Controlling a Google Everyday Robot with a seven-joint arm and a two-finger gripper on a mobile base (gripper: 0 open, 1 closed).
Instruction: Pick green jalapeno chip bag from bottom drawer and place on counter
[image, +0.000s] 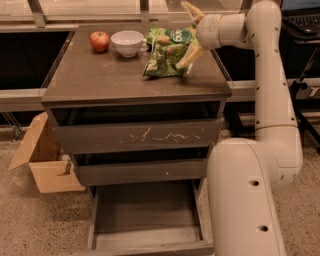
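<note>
The green jalapeno chip bag (161, 62) lies crinkled on the counter (95, 75), right of its middle. My gripper (189, 34) is at the bag's right edge, just above the counter, and is open. One finger (192, 9) points up and back, and the other slants down against the bag's right side. The bag rests on the counter, no longer clamped. The bottom drawer (145, 212) is pulled out at floor level and looks empty.
A brighter green part with a dark round logo (176, 36) is the top of the jalapeno bag. A white bowl (127, 42) and a red apple (99, 40) sit at the counter's back left. A cardboard box (42, 162) stands on the floor to the left. My base (247, 200) stands right of the drawers.
</note>
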